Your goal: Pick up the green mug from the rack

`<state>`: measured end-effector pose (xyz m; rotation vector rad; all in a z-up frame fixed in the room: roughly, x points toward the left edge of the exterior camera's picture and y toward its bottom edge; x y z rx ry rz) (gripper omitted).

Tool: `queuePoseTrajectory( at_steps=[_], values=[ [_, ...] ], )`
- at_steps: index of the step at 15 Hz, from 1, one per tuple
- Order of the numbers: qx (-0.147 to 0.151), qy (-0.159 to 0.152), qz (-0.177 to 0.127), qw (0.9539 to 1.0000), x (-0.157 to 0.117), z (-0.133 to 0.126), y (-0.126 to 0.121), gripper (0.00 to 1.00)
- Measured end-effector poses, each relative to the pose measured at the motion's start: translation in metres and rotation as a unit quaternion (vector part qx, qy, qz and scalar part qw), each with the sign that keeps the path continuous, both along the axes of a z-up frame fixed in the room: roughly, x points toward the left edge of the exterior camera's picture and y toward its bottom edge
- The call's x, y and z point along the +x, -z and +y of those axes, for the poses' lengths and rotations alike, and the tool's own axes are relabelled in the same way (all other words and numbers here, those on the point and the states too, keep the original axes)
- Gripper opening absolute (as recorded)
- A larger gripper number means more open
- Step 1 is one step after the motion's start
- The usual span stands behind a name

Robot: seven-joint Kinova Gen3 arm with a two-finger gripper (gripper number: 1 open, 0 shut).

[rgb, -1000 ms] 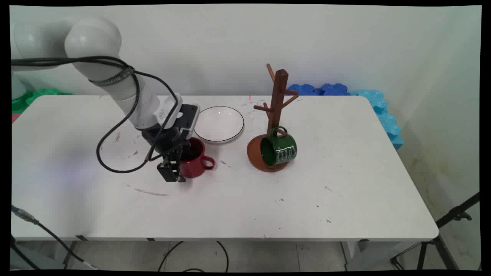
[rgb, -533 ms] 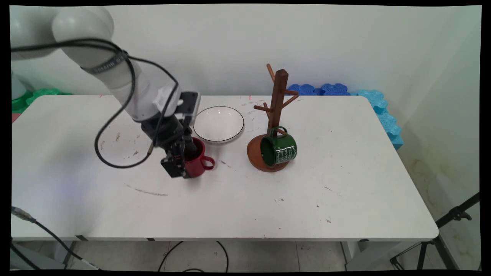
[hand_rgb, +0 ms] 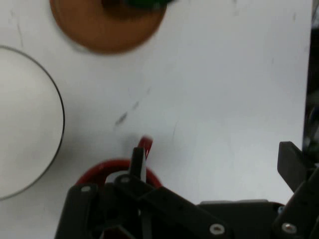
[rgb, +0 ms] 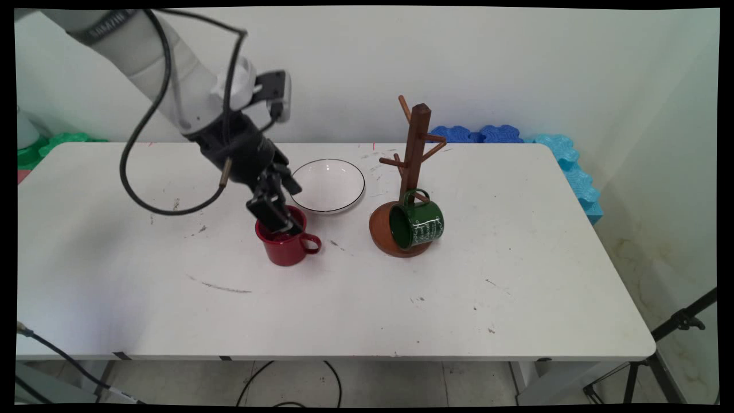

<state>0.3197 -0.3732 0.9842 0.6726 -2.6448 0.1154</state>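
The hand [rgb: 279, 221], its fingers spread apart and gripping nothing, hangs tilted over the upright red mug [rgb: 285, 248] on the bench [rgb: 516, 275], beside the white bowl [rgb: 328, 184], while the green mug [rgb: 417, 225] hangs sideways by its handle on the wooden rack [rgb: 414, 166].

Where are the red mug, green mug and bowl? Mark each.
red mug [rgb: 284, 252]: main view, front wall.
green mug [rgb: 425, 225]: main view, side wall.
bowl [rgb: 328, 184]: main view, inner floor.
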Motion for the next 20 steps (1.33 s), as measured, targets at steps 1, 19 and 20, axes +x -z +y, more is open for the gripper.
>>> queuePoseTrajectory(
  at_steps=[1, 19, 20],
  values=[
    [-0.003, -0.010, 0.018, 0.9998, 0.001, 0.000, -0.003, 1.00],
    [-0.039, -0.141, 0.235, 0.9609, -0.027, 0.032, 0.084, 1.00],
    [-0.039, -0.148, 0.241, 0.9583, -0.031, 0.033, 0.090, 1.00]
  ],
)
